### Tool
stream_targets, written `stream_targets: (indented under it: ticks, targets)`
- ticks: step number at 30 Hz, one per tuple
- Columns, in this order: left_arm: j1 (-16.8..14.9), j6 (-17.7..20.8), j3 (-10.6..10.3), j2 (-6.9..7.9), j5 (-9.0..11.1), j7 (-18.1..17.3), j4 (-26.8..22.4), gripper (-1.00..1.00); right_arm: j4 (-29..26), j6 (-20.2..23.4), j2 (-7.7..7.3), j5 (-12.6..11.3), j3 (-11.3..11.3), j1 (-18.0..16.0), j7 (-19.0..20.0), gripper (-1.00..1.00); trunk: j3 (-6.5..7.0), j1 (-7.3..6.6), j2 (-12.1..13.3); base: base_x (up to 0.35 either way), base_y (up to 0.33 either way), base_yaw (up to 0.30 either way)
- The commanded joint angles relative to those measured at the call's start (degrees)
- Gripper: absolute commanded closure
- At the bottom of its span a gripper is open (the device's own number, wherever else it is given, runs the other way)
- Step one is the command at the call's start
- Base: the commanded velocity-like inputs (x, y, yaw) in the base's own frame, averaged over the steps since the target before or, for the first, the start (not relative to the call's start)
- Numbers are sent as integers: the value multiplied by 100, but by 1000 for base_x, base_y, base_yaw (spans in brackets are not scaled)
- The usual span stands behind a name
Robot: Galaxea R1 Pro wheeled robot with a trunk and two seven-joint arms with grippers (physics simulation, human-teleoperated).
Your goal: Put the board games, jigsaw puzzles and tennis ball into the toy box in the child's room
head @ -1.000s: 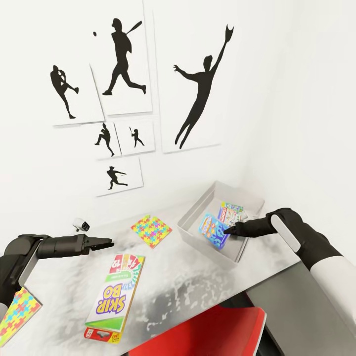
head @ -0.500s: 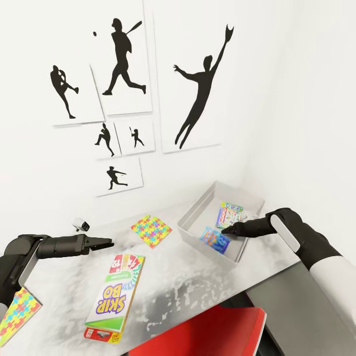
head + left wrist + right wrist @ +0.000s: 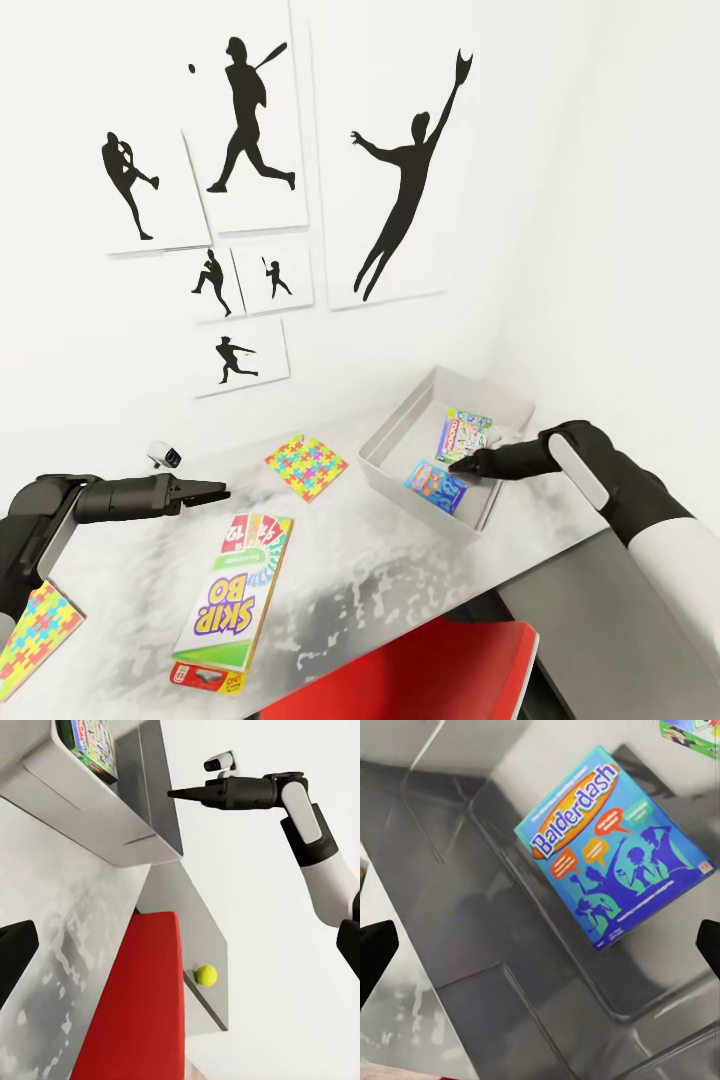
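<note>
Item: your right gripper (image 3: 462, 466) hung open above the blue board game (image 3: 436, 485) lying in the toy box (image 3: 395, 470); withdrawing low risked snagging its rim.

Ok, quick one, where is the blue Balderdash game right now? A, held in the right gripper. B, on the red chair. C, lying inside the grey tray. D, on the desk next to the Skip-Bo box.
C: the blue Balderdash game lies flat on the floor of the grey tray, with the open right gripper just above it, holding nothing.
</note>
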Motion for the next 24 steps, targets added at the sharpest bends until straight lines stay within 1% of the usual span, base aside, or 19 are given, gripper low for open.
stream_targets:
  ticks: [1,5,7,12,20,22,24]
  targets:
    - [-4,62,-3,4,0,-21,-1,-100,-11,3,-17,45,4,-7,59,-100,-12,4,-12,0,0,0]
    - [-4,62,-3,6,-3,-21,-1,-100,-39,3,-46,33,-16,-9,99,-100,-12,4,-12,0,0,0]
    - [-4,61,-3,6,-2,-21,-1,-100,-52,3,-61,32,-38,-13,211,-100,-12,4,-12,0,0,0]
    - [-4,60,-3,6,-1,-21,-1,-100,-71,3,-78,42,-230,-16,609,-100,-7,4,-12,0,0,0]
    - [-4,61,-3,7,0,-21,-1,-100,-165,3,-85,43,-338,-7,747,-100,48,4,-12,0,0,-38]
    - [-4,60,-3,7,0,-21,-1,-100,-292,3,-85,40,-420,10,755,-100,65,4,-12,0,0,-107]
    - [-4,60,-3,7,0,-21,-1,-100,-430,3,-85,34,-586,32,760,-100,83,4,-12,0,0,-122]
